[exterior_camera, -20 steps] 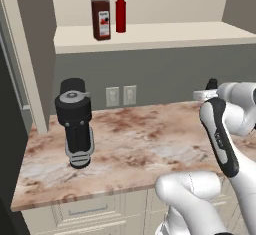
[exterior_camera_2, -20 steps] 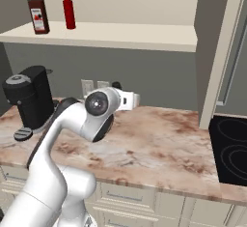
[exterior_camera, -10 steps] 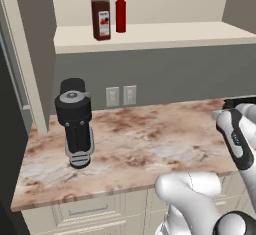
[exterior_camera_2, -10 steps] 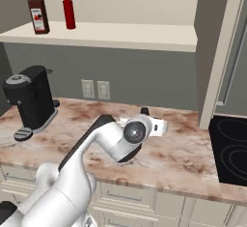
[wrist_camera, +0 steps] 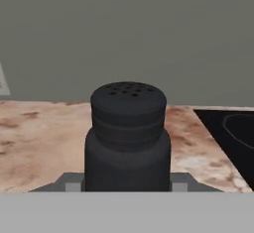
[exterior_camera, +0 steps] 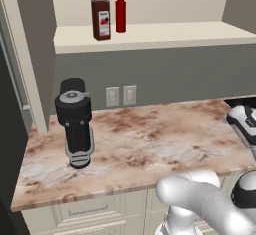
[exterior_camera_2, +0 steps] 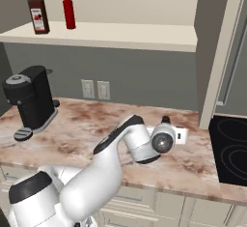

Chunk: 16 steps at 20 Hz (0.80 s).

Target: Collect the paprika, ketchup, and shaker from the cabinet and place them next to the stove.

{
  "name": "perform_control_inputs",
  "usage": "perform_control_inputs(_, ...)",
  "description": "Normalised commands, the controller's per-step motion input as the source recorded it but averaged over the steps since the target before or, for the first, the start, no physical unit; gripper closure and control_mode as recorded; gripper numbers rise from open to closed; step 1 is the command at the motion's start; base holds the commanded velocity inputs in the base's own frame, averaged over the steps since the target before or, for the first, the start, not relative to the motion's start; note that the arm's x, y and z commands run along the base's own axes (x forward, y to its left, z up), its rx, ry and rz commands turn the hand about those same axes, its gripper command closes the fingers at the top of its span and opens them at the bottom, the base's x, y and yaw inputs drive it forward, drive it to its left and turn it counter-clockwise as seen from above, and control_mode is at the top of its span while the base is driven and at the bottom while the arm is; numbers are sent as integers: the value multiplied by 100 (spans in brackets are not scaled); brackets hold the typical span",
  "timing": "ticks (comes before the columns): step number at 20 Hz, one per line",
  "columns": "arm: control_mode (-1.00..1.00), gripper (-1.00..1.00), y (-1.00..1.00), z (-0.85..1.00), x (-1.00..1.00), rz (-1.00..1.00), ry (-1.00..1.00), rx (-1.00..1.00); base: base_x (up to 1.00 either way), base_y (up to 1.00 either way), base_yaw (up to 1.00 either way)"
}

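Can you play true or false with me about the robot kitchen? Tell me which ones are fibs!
1. The paprika and the ketchup stand on the cabinet shelf. True.
2. The gripper holds the ketchup. False: it holds the black shaker.
3. The coffee machine sits on the stove. False: it sits on the counter, far from the stove.
4. The shaker has little holes on top. True.

blk shaker [wrist_camera: 128, 138], red ketchup [exterior_camera: 120, 14], marbled counter [exterior_camera: 150, 139]
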Motion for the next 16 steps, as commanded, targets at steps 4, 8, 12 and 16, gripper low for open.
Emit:
perform_control_inputs(4, -100, 100, -43, -9, 46, 8, 0, 0, 0, 0, 0)
perform_control_inputs(8, -100, 100, -41, -19, 35, 8, 0, 0, 0, 0, 0)
perform_control_inputs(12, -100, 100, -45, -32, 23, 8, 0, 0, 0, 0, 0)
perform_control_inputs(16, -100, 100, -41, -29, 33, 8, 0, 0, 0, 0, 0)
